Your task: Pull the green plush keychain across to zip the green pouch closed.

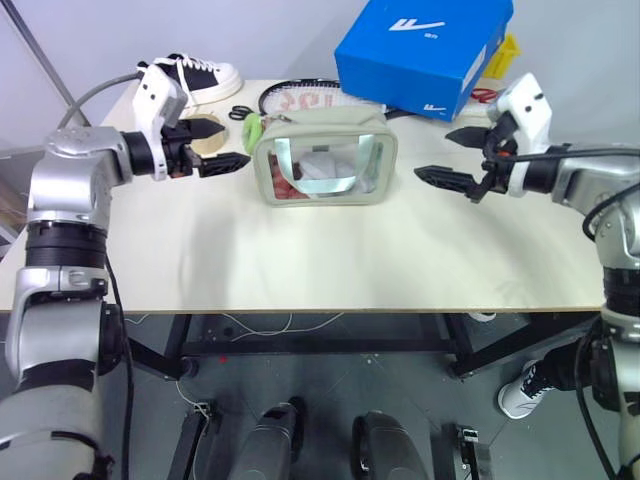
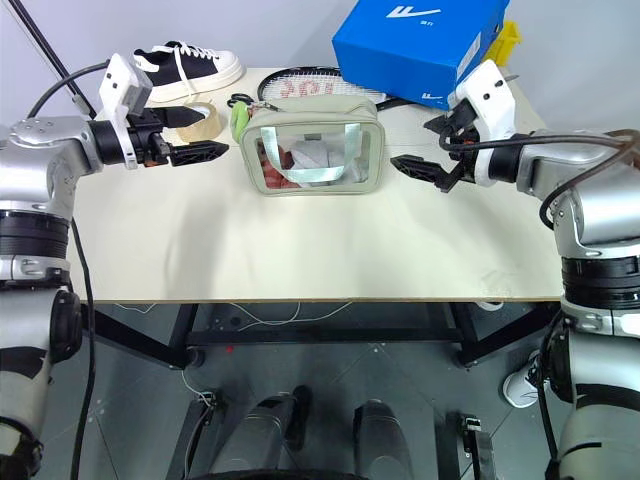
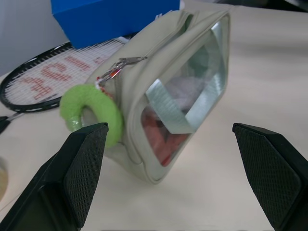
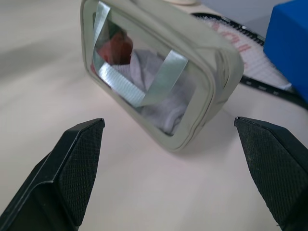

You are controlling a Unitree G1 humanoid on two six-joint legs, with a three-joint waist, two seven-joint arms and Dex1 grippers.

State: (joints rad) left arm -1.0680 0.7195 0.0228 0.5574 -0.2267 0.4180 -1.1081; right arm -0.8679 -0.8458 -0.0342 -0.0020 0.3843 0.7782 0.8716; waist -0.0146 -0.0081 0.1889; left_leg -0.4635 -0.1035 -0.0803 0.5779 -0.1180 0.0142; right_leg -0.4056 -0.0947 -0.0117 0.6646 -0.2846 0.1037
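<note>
- The green pouch [image 1: 325, 158] stood upright near the middle of the table [image 1: 300, 260], toward its far edge, clear window facing the near edge.
- The green plush keychain [image 3: 91, 113], a fuzzy ring, hung at the pouch's left end, on the zipper pull.
- The left gripper [image 1: 213, 146] hovered just left of the keychain, jaws spread wide, holding nothing.
- The right gripper [image 1: 455, 158] hovered right of the pouch, apart from it, jaws equally wide and empty.
- Behind the pouch lay a racket [image 1: 300, 97] and a blue shoebox [image 1: 420, 50]; a sneaker [image 1: 200, 75] sat at the far left corner, with scissors [image 1: 240, 112] close by.
</note>
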